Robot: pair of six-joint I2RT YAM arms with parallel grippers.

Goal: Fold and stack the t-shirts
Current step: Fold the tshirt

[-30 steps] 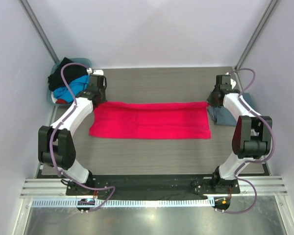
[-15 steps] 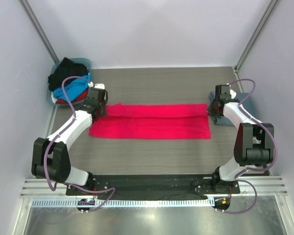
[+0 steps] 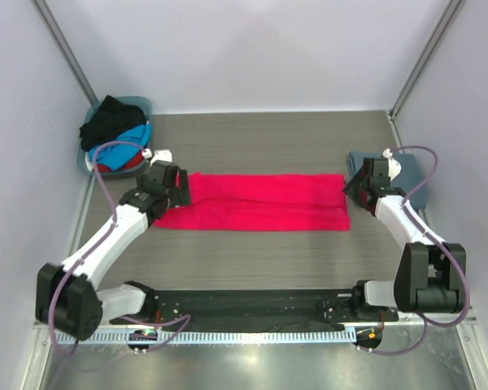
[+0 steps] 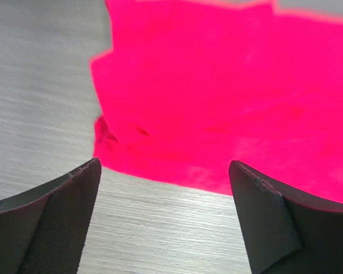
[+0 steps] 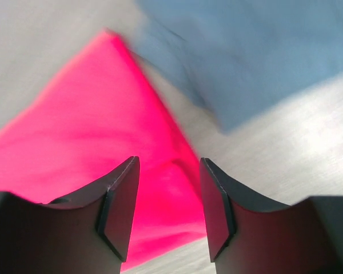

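Note:
A bright red-pink t-shirt (image 3: 260, 203) lies flat across the table as a long folded strip. My left gripper (image 3: 179, 188) hovers over its left end, open, with nothing between the fingers. In the left wrist view the left gripper (image 4: 163, 165) frames the shirt's (image 4: 217, 85) near edge and bare table. My right gripper (image 3: 351, 185) is over the strip's right end, open. In the right wrist view the right gripper (image 5: 167, 171) has the red-pink cloth (image 5: 91, 131) lying loose below its jaws. A slate grey-blue shirt (image 5: 246, 51) lies folded just right of it (image 3: 413, 185).
A teal basket (image 3: 144, 104) at the back left corner holds black, blue and red shirts (image 3: 114, 130). Metal frame posts stand at both back corners. The arms' base rail (image 3: 252, 305) runs along the near edge.
Both grippers were shut on the shirt's far corners and have opened, letting the cloth go. Both arms drew toward the near side; the strip now looks slightly narrower.

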